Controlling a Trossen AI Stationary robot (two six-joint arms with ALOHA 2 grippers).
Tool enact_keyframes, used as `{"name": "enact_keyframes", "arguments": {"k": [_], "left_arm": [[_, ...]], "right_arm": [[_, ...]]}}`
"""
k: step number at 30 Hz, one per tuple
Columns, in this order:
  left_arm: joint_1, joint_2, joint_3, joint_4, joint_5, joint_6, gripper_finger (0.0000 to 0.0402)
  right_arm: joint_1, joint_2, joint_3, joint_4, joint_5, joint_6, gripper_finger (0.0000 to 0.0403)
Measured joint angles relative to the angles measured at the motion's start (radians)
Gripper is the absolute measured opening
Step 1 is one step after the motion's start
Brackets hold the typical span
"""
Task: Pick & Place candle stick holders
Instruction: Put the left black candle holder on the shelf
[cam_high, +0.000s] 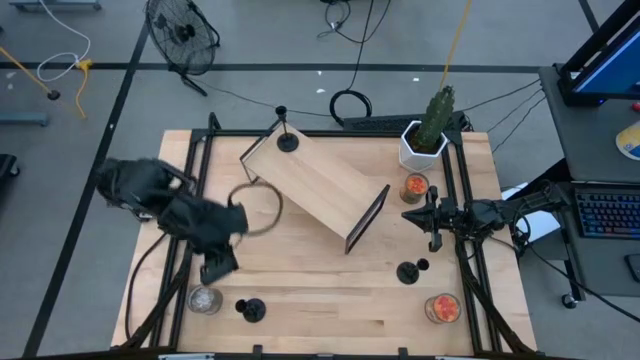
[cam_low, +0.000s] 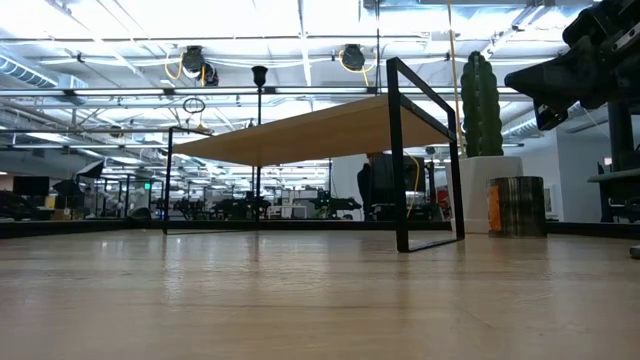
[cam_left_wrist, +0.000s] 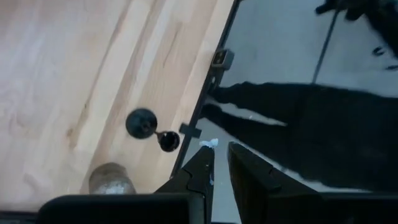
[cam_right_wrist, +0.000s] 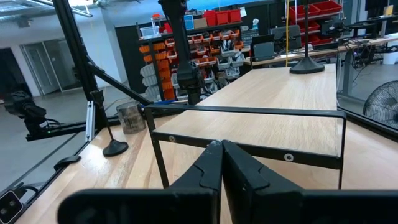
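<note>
left gripper (cam_high: 219, 268) slightly parted and empty, candle stick holder (cam_high: 250, 309) standing near it, right gripper (cam_high: 412, 215) closed empty

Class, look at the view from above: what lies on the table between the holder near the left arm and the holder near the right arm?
Only bare table lies between the left holder and the right holder in the high view.

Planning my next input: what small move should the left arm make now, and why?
Probably ease the left gripper toward the small black metal candle stick holder by the glass jar; it holds nothing and that holder is nearest.
</note>
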Motion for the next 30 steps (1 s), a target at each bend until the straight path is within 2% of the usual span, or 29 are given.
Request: {"name": "enact_keyframes", "arguments": {"k": [4, 11, 18, 24, 30], "left_arm": [[-0.067, 0.044, 0.000, 0.000, -0.026, -0.031, 0.0051], [-0.132, 0.128, 0.000, 0.000, -0.033, -0.171, 0.0051], [-0.161, 0.226, 0.000, 0.000, -0.021, -0.176, 0.0051], [-0.160, 0.289, -0.001, 0.000, 0.082, -0.204, 0.0051], [-0.166, 0.305, -0.059, 0.001, 0.086, -0.219, 0.0051]], "right_arm": [[0.000, 0.000, 0.000, 0.000, 0.000, 0.000, 0.0004], [0.000, 0.000, 0.000, 0.000, 0.000, 0.000, 0.0004], [0.000, 0.000, 0.000, 0.000, -0.001, 0.000, 0.0004], [0.000, 0.000, 0.000, 0.000, -0.001, 0.003, 0.0004], [0.000, 0.000, 0.000, 0.000, -0.001, 0.003, 0.0004]]}}
